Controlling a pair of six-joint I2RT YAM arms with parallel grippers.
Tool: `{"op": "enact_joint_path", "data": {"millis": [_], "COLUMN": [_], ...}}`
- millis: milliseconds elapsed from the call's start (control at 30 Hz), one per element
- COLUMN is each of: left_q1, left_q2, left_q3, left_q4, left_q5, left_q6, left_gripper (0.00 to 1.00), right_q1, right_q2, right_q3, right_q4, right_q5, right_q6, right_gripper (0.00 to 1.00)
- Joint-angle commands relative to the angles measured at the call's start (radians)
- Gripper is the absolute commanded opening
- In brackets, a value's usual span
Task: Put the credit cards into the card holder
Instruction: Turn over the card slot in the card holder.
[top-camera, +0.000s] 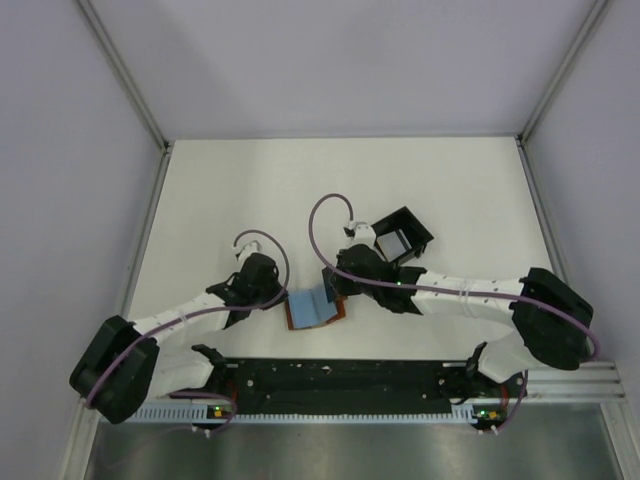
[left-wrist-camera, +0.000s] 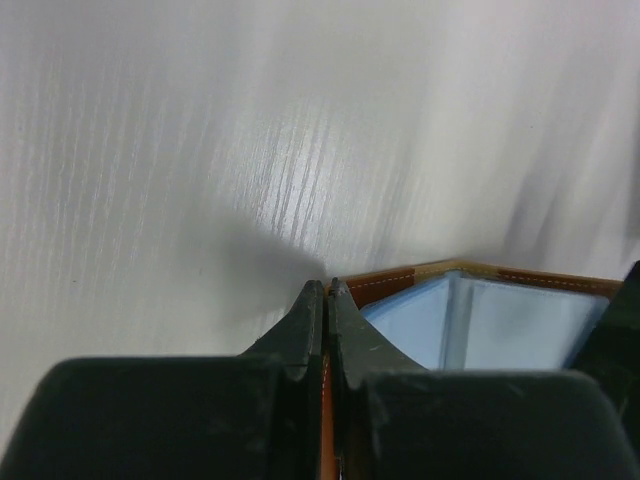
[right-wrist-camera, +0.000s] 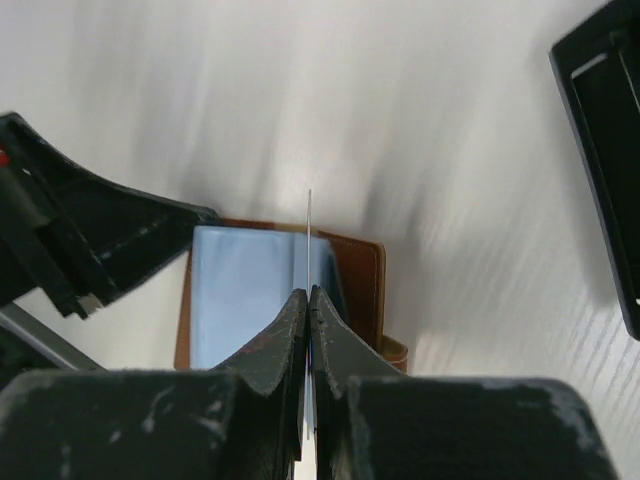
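Pinching a card (right-wrist-camera: 309, 228) edge-on over the open wallet (right-wrist-camera: 358, 275) by the table's (top-camera: 300, 190) near edge, my right claw (right-wrist-camera: 308, 293) was still moving. My left claw (left-wrist-camera: 326, 288) clamped the wallet's flap; next, I judged, came lining card with pocket.

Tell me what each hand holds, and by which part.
Left hand pinches the wallet by its brown edge. Right hand pinches a card, seen edge-on, by its near end.

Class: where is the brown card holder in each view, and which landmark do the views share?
Top external: card holder low centre, just left of middle.
Left wrist: card holder at lower right.
Right wrist: card holder centre, slightly low.
Shared landmark: the blue cards lying in it.
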Motion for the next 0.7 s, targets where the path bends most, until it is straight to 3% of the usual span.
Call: {"op": "enact_joint_path", "data": {"millis": [0,433,667], "left_q1": [0.000,0.000,0.000], "left_q2": [0.014,0.049,0.078], "left_q3": [-0.013,-0.009,-0.013], "left_q4": [0.039,0.048,0.082], "left_q5": [-0.023,-0.029,-0.015], "left_q6": [0.002,0.008,0.020], "left_gripper": [0.00,0.00,0.00], "right_q1": [-0.019,-0.024,-0.053], "right_q2": [-0.008,0.012,0.085], "right_q3": [-0.036,-0.008,-0.036], "right_q4": [0.053,0.014,0.073], "right_q5": [-0.141,-0.144,-0.281], "right_q6": [0.005,-0.022,0.005], "right_gripper": [0.00,0.00,0.00]}}
